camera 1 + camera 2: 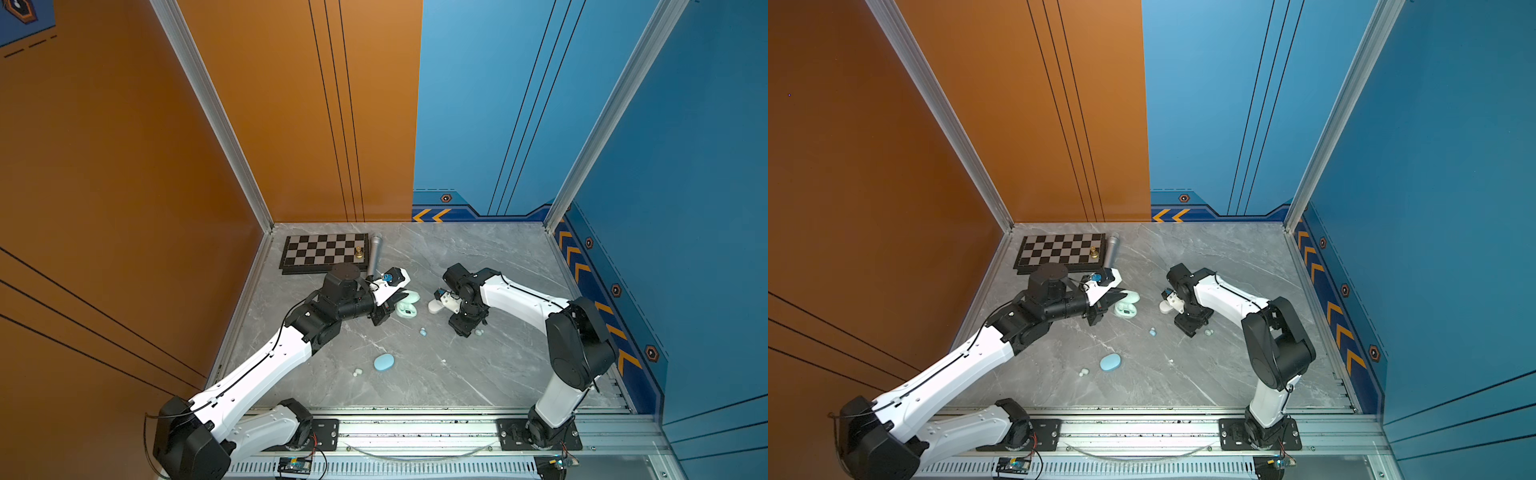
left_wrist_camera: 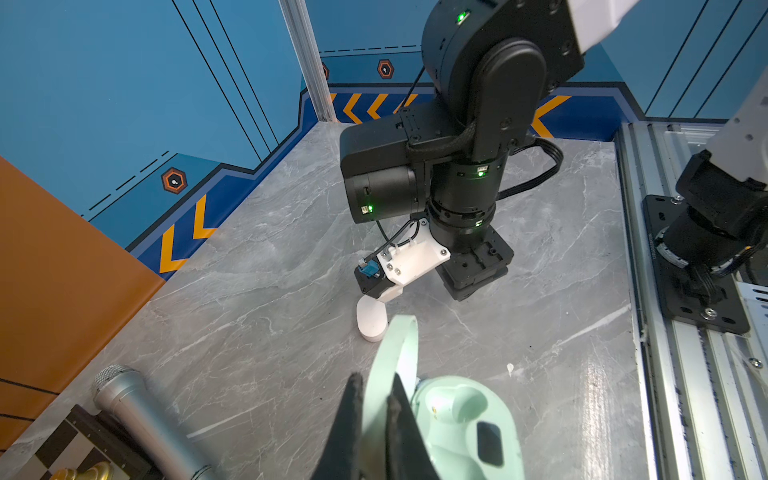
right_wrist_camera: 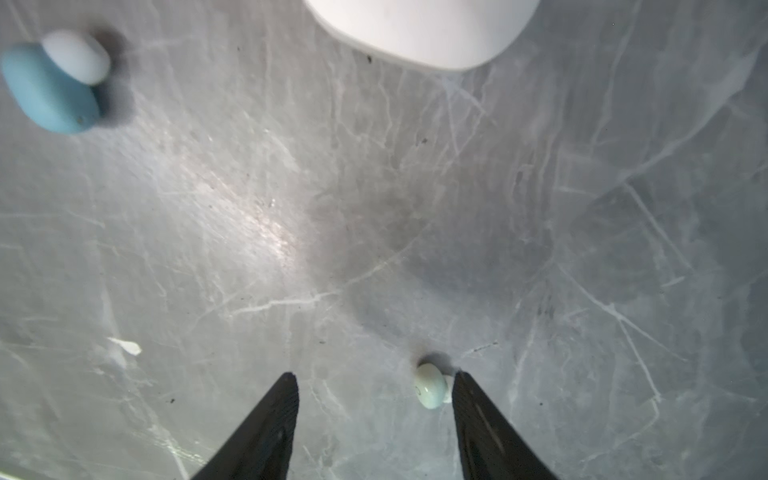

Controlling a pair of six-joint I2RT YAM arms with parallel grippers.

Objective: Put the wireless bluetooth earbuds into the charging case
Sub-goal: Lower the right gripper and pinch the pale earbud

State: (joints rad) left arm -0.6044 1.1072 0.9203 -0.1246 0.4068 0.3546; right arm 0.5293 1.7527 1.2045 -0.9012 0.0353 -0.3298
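Note:
The pale green charging case (image 1: 405, 309) (image 2: 465, 415) lies open mid-table, and its wells look empty. My left gripper (image 1: 401, 297) (image 2: 374, 384) is shut on its raised lid (image 2: 392, 357). My right gripper (image 3: 374, 376) points down at the table, open. A pale green earbud (image 3: 430, 386) (image 1: 478, 332) lies between its jaws, close to one fingertip (image 3: 461, 380). A light blue earbud (image 3: 50, 89) (image 1: 423, 331) lies further off with a white one (image 3: 77, 56) touching it.
A shut white case (image 1: 435, 306) (image 2: 371, 318) lies by the right wrist. A shut blue case (image 1: 383, 362) and two pale earbuds (image 1: 357, 372) lie nearer the front. A chessboard (image 1: 324, 251) and a silver microphone (image 1: 374, 253) are at the back left.

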